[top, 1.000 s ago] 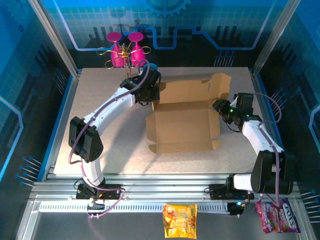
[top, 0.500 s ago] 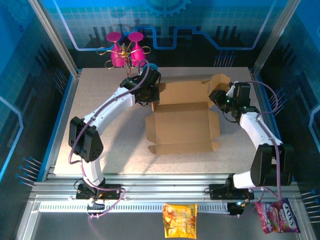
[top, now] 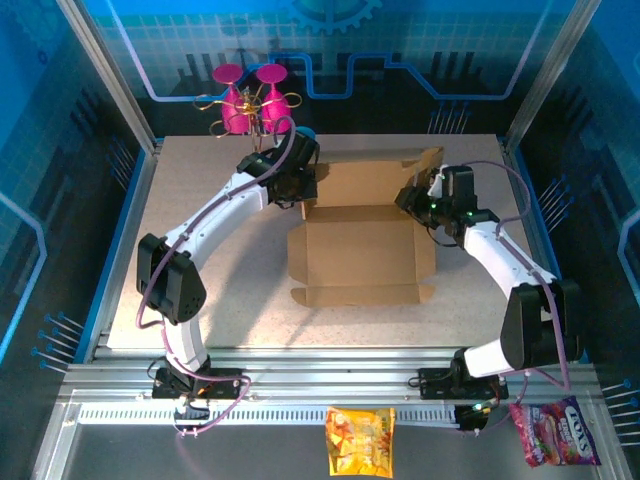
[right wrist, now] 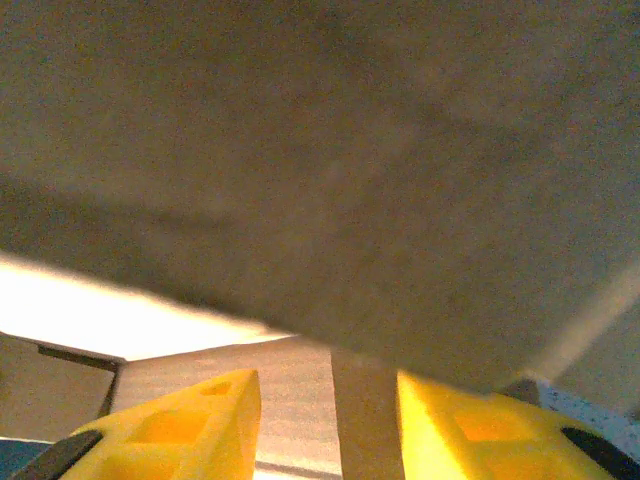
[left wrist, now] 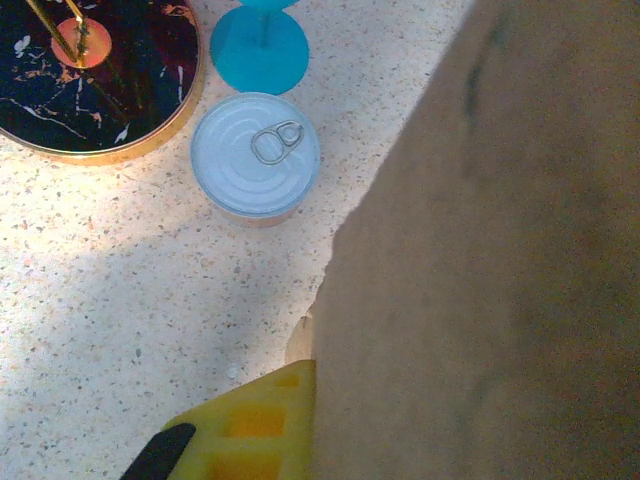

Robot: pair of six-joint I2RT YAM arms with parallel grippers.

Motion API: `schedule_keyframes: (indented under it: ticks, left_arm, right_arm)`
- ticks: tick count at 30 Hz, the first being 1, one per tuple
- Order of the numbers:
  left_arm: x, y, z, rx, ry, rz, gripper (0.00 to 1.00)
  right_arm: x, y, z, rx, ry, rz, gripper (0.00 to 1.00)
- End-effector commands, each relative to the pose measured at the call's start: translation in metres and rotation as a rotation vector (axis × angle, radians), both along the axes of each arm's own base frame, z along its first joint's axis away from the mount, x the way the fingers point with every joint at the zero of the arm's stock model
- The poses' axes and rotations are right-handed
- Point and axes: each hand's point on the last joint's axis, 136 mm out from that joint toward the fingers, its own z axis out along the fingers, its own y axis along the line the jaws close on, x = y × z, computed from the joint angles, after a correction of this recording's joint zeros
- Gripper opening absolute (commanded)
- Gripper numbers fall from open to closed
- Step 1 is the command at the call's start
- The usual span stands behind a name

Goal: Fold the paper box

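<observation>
At plain brown cardboard box (top: 355, 250) by a side flap, R gripper (top: 412, 200) jaws are part open, prob. to raise that wall. L gripper (top: 303, 188) steadies the opposite corner; its jaws are nearly shut. Box lies betw. both.

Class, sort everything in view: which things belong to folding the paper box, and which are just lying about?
Job in hand: paper box; left arm's fingers; right arm's fingers.

Lying about: tin can; pink glasses on a gold stand; blue glass base; yellow snack bag; purple sweet bag.
</observation>
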Motion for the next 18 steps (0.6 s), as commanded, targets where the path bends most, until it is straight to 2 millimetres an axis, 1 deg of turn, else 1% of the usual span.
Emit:
schedule_keyframes:
  ticks: [1, 4, 7, 11, 14, 18]
  left_arm:
    - [0.004, -0.011, 0.022, -0.064, -0.034, -0.026, 0.00]
    - [0.003, -0.009, 0.022, -0.059, -0.032, -0.026, 0.00]
    - [0.002, -0.007, 0.021, -0.054, -0.028, -0.026, 0.00]
    - [0.002, -0.006, 0.022, -0.049, -0.027, -0.029, 0.00]
    - [0.002, -0.006, 0.021, -0.052, -0.025, -0.031, 0.00]
    - [0.002, -0.006, 0.021, -0.053, -0.025, -0.030, 0.00]
  right_arm:
    - [0.002, 0.005, 0.014, -0.042, -0.034, 0.025, 0.43]
    - [0.001, -0.001, 0.033, -0.072, -0.085, 0.014, 0.46]
    - [-0.003, -0.008, 0.060, -0.106, -0.151, 0.001, 0.47]
    - [-0.013, -0.022, 0.086, -0.163, -0.224, -0.044, 0.54]
    - [-0.015, -0.027, 0.097, -0.193, -0.259, -0.060, 0.60]
    - [-0.008, -0.025, 0.100, -0.213, -0.255, -0.043, 0.61]
